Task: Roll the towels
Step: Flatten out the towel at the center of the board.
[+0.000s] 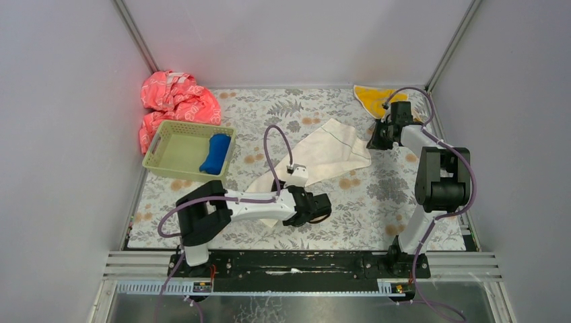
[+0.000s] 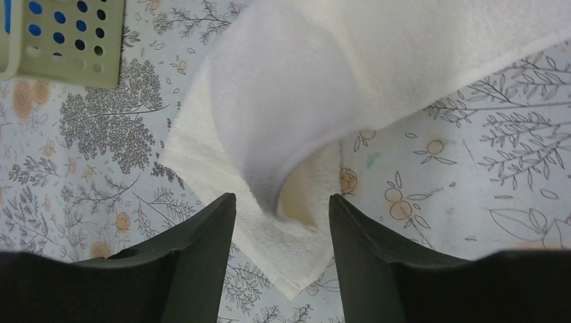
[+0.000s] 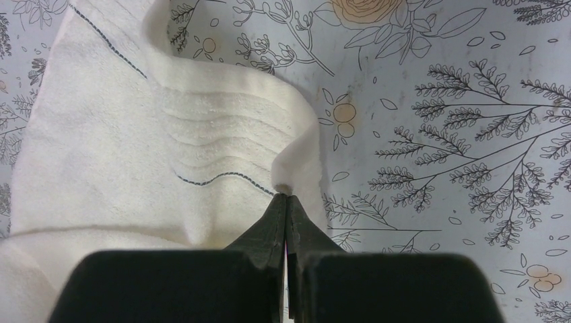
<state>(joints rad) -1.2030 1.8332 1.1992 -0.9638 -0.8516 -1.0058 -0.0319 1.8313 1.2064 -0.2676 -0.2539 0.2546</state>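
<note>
One cream towel [image 2: 303, 87] | left fingers [image 2: 202, 256] astride end | right fingers [image 3: 273, 225] pinching edge

1. Right gripper [image 3: 286, 196]: fingers closed tip to tip, pinching a raised edge of the cream-white towel [image 3: 135, 155].
2. Cream-white towel: rumpled, crossed by a dark stitched line [image 3: 215, 176], spreading left of the gripper.
3. Floral table cover [image 3: 458, 134]: exposed to the right.

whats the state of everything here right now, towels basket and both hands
cream towel: unrolled, lying diagonally, near end folded over
blue towel: rolled, lying in the basket
yellow towel: unrolled, crumpled in the far right corner
basket: upright, holding only the blue towel
pink cloth: bunched in the far left corner
left hand: open, astride the cream towel's near end
right hand: shut, pinching the cream towel's edge
</note>
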